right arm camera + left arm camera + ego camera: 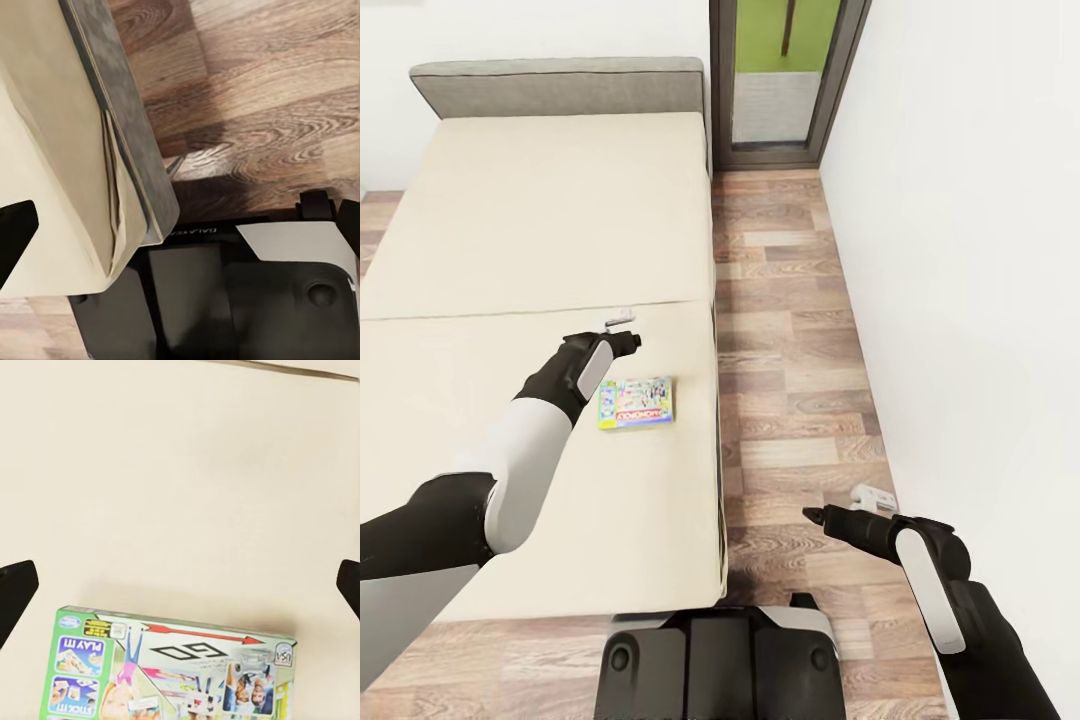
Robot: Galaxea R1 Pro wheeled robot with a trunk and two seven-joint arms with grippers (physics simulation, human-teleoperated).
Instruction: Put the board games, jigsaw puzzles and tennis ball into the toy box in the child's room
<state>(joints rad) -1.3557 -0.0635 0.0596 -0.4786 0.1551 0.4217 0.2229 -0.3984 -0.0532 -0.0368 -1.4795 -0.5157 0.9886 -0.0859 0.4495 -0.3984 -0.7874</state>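
The head camera looks steeply down from above the robot's base, facing the bed at 11 o'clock and the wood floor at 1 o'clock. The left wrist camera sits close over the mattress, sharing the board game with the head view. The right wrist camera looks down on the bed's corner, floor and base.

Green and white board game, apparently Monopoly, flat on beige bed, near its edge
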